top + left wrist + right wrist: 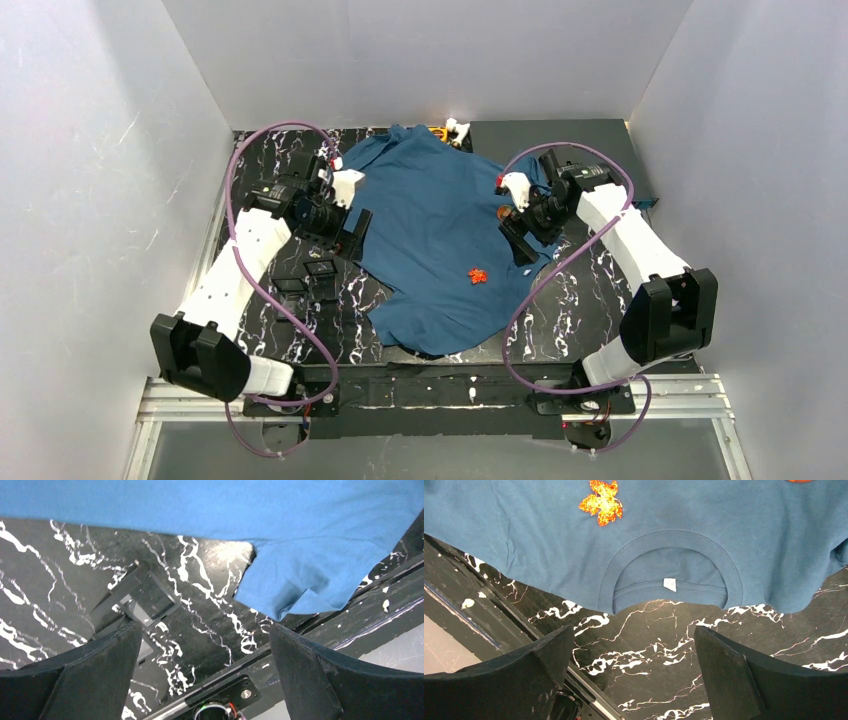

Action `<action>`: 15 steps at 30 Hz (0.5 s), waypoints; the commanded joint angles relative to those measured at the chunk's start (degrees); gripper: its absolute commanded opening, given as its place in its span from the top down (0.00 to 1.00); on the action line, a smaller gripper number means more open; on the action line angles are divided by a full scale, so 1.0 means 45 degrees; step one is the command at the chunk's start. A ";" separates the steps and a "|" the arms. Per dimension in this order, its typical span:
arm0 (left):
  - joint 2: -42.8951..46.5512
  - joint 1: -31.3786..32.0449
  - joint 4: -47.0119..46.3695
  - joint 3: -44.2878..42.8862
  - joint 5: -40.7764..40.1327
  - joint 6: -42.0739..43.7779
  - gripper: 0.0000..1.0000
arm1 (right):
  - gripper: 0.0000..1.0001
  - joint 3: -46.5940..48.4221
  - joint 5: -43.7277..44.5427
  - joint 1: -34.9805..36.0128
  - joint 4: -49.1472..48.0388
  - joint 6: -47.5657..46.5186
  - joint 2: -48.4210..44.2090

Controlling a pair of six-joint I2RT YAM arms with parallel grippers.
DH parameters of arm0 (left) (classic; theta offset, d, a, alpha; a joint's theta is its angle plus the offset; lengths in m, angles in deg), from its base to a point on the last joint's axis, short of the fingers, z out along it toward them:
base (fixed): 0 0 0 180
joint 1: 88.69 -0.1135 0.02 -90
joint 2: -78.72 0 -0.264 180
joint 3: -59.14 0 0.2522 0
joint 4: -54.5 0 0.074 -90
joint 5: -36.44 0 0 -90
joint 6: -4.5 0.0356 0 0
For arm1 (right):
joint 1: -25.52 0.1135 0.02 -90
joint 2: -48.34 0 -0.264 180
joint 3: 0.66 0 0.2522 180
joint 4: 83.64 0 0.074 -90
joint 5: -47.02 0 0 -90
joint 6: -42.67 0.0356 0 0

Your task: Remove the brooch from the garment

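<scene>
Risks, judged:
- Left fingers (205,630) are spread wide and empty over the black white-veined marble-look surface (65,545), at the shirt's edge well left of the collar. If nothing presses the cloth down, a pull on the brooch would lift or drag the whole shirt.
- The small glittery orange-red leaf-shaped brooch (601,502) lies flat on the chest, just beyond the collar. Its pin probably runs through the cloth. Fingers closing flat there could pinch fabric along with it.
- Right fingers (634,630) are wide apart and empty over bare surface, just outside the collar.
- A second small orange item (505,211) sits near the collar on its far side and could be mistaken for the target.

Orientation:
- The large dark teal soft-cloth T-shirt (430,220) lies flat. Its ribbed collar (671,560) opens toward the right arm. The body runs leftward from it, so the long axis crosses the surface, somewhat diagonally.
- The brooch is lobed and nearly as broad as long. Its slightly longer axis seems to run from collar to hem. I cannot tell which end is the stem.
</scene>
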 commanded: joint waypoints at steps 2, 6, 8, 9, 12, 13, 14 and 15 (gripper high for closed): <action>-0.0591 0.0553 -0.0853 -0.0168 0.1340 -0.1044 0.01 | 0.00 -0.0463 -0.0082 0.0007 0.0126 -0.0630 -0.0332; -0.1431 0.0554 -0.1013 -0.0351 0.2723 -0.2365 0.01 | 0.00 -0.1016 0.0412 0.0270 -0.1085 -0.0766 -0.0536; -0.1632 0.0564 -0.1147 -0.0333 0.3240 -0.2554 0.01 | 0.00 -0.1564 0.0720 0.0534 -0.2090 -0.0686 -0.0821; -0.1730 0.0551 -0.1163 -0.0336 0.3359 -0.2563 0.01 | 0.00 -0.1960 0.0880 0.0683 -0.2702 -0.0576 -0.1038; -0.2200 0.0550 -0.0630 -0.0570 0.3537 -0.2531 0.01 | 0.00 -0.3201 0.1397 0.1379 -0.4448 -0.0405 -0.1754; -0.2329 0.0549 -0.0471 -0.0634 0.3591 -0.2551 0.00 | 0.00 -0.3573 0.1753 0.1731 -0.4950 -0.0367 -0.1899; -0.2415 0.0552 -0.0339 -0.0662 0.3576 -0.2602 0.01 | 0.04 -0.3935 0.2161 0.2175 -0.5362 -0.0360 -0.2003; -0.2473 0.0559 -0.0259 -0.0702 0.3523 -0.2638 0.01 | 0.07 -0.4232 0.2573 0.2612 -0.5740 -0.0386 -0.2067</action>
